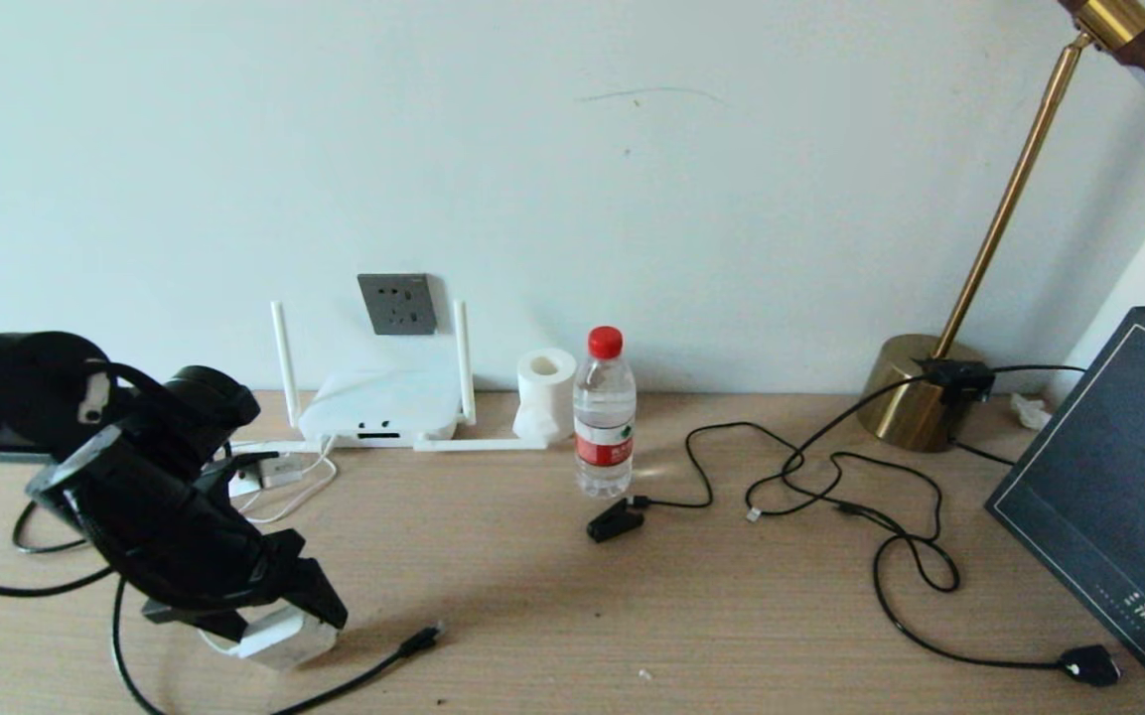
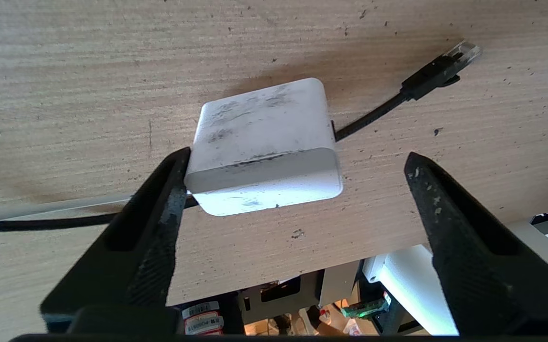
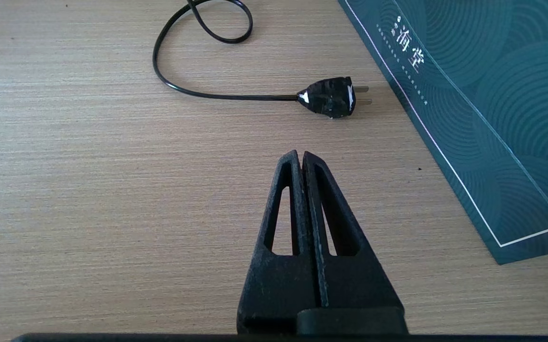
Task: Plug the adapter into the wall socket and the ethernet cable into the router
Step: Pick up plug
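The white adapter (image 1: 279, 636) lies near the desk's front left edge, on top of the black ethernet cable (image 1: 363, 675). The cable's clear-tipped connector (image 2: 437, 69) points right on the desk. My left gripper (image 2: 297, 156) is open around the adapter (image 2: 264, 147): one finger (image 2: 169, 199) touches its side, the other stands well apart. The grey wall socket (image 1: 396, 303) is on the wall above the white router (image 1: 380, 407). My right gripper (image 3: 298, 156) is shut and empty over bare desk at the right; the head view does not show it.
A water bottle (image 1: 604, 417) and a paper roll (image 1: 545, 392) stand right of the router. A small black clip plug (image 1: 615, 521), a thin black cord with a chunky plug (image 3: 331, 96), a brass lamp base (image 1: 915, 402) and a dark teal book (image 1: 1108, 497) fill the right side.
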{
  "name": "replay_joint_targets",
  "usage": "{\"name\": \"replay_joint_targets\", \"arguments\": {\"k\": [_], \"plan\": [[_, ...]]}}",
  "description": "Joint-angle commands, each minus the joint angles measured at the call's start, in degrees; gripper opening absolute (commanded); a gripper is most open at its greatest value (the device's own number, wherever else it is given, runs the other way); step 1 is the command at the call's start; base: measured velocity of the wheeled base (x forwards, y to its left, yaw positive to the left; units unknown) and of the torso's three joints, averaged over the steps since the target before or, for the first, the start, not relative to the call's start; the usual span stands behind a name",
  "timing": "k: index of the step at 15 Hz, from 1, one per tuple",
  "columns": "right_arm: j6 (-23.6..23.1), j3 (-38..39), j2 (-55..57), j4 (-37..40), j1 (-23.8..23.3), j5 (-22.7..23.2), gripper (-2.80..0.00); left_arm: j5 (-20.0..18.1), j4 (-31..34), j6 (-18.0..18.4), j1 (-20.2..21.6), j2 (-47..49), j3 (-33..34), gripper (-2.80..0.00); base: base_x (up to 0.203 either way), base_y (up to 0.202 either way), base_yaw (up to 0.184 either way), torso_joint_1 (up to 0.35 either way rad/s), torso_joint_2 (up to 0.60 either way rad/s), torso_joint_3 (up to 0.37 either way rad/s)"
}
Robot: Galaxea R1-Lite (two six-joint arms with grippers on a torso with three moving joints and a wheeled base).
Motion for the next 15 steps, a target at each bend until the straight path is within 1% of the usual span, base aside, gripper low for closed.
{"name": "replay_joint_targets", "arguments": {"k": [1,9,10,15], "plan": [[-0.05,0.0,0.06,-0.04,-0.01,0.02,-2.8,-0.08,-0.13,-0.02,-0.01,-0.42,0.44,0.0,0.0,0.0,0.0,0.0,0.0,0.0],[-0.05,0.0,0.06,-0.04,-0.01,0.02,-2.8,0.54,-13.0,0.07,-0.03,0.0,7.26,0.0,0.0,0.0,0.0,0.0,0.0,0.0],[-0.05,0.0,0.06,-0.04,-0.01,0.02,-2.8,0.54,-13.99,0.08,-0.01,-0.07,7.56,0.0,0.0,0.0,0.0,0.0,0.0,0.0],[-0.05,0.0,0.06,-0.04,-0.01,0.02,-2.8,0.54,-14.09,0.13,-0.01,-0.72,7.39,0.0,0.0,0.0,0.0,0.0,0.0,0.0]]}}
